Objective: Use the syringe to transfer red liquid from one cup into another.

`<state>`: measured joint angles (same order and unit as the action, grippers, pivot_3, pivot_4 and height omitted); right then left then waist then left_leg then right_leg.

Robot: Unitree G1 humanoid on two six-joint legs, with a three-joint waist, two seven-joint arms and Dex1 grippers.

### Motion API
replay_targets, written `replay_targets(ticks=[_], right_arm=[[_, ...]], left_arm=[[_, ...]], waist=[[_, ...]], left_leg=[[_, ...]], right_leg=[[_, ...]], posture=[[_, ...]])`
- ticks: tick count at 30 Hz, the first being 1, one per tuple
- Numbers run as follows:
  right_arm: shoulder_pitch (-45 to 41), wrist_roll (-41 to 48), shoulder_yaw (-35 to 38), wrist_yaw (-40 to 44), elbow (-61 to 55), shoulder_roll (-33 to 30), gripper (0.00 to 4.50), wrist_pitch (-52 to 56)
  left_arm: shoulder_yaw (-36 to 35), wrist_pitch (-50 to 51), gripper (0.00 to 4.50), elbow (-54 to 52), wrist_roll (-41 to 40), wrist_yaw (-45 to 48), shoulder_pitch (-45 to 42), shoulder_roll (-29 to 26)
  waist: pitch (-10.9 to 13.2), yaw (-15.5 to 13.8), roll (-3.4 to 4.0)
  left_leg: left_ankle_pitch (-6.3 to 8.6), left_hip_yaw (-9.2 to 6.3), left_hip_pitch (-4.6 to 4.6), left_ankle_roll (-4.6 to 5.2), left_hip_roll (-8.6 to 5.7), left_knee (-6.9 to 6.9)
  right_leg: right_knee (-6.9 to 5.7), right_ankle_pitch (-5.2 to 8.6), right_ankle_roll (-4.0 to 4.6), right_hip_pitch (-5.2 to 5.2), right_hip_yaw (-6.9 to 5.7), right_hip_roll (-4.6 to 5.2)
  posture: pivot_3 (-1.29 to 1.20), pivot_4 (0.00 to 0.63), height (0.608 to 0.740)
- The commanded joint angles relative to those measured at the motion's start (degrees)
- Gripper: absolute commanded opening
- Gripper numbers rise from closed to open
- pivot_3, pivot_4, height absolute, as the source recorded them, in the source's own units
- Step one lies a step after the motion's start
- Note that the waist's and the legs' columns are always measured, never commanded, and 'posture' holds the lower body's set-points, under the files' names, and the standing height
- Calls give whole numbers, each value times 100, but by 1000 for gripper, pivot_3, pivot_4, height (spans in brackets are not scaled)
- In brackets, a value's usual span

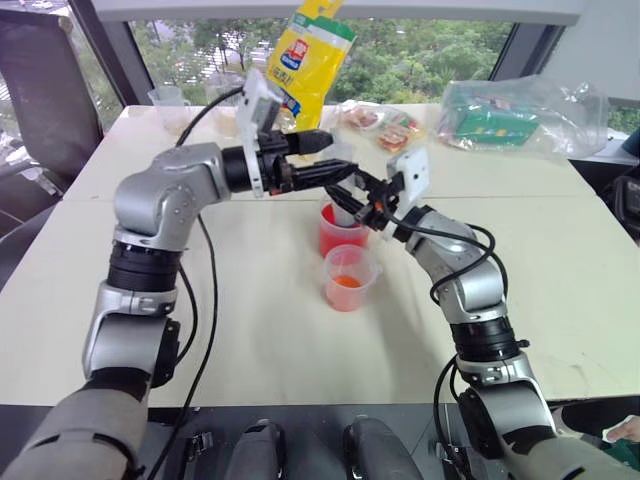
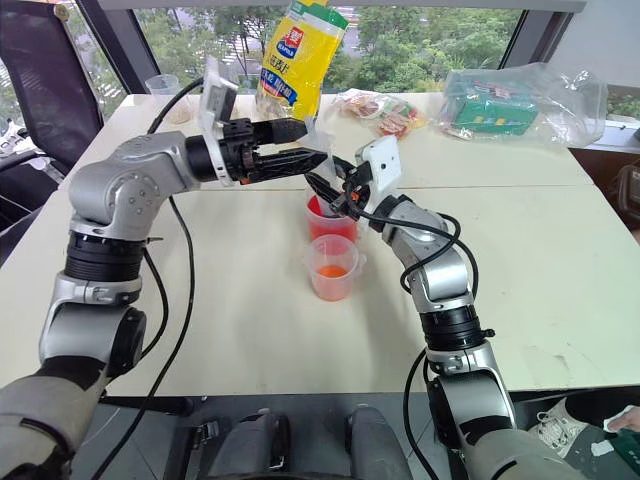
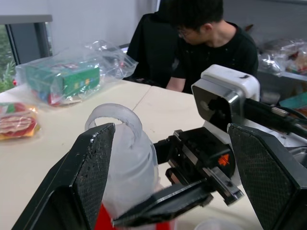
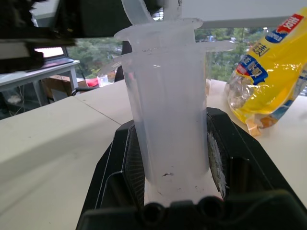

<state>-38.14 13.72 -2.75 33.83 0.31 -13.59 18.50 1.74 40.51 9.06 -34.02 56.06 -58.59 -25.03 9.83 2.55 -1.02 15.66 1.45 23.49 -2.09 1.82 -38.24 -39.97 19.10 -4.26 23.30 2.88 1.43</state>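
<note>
My right gripper point(image 1: 350, 205) is shut on the syringe point(image 4: 168, 105), gripping its fat clear barrel and holding it upright over the larger cup point(image 1: 342, 238). That cup holds bright red liquid point(image 2: 330, 225). The smaller pinkish cup point(image 1: 350, 280) stands just in front of it, with orange-red liquid at its bottom. My left gripper point(image 1: 340, 155) reaches in level from the left and is open. In the left wrist view its fingers point(image 3: 91, 167) straddle the rounded top of the syringe's plunger point(image 3: 115, 115) without closing on it.
A yellow bag point(image 1: 310, 55) stands behind the cups. Snack packets point(image 1: 385, 125) and a clear bag with a green box point(image 1: 510, 115) lie at the back right. Pale cups point(image 1: 170, 100) stand at the back left. A person in black point(image 3: 206, 43) sits by the table.
</note>
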Motion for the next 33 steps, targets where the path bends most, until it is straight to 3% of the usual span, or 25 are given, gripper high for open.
replay_targets(ticks=[1, 2, 8, 33], right_arm=[[-83, 59, 36, -1, -289, -47, 1407, -28], [-86, 59, 30, 3, -297, -54, 1407, -29], [-86, 70, -14, 53, -342, -94, 1407, -15], [206, 158, -212, 312, -72, -112, 1407, 209]], left_arm=[[14, -169, 3354, 60, 102, 51, -184, 99], [12, -192, 3059, 109, 126, 49, -204, 134], [-47, -331, 134, 306, 227, 50, -335, 276], [-415, -511, 58, 538, 251, 34, -1092, 220]], waist=[[0, -5, 0], [0, -7, 0], [0, -5, 0], [0, -6, 0]], left_leg=[[0, 0, 0, 0, 0, 0], [0, 0, 0, 0, 0, 0], [-1, 0, 0, 0, 0, 0], [-1, 0, 0, 0, 0, 0]], right_leg=[[0, 0, 0, 0, 0, 0], [0, 0, 0, 0, 0, 1], [0, 0, 0, 0, 0, 1], [0, 0, 0, 0, 0, 1]], posture=[[0, 150, 740], [0, 150, 740], [0, 150, 740], [0, 150, 740]])
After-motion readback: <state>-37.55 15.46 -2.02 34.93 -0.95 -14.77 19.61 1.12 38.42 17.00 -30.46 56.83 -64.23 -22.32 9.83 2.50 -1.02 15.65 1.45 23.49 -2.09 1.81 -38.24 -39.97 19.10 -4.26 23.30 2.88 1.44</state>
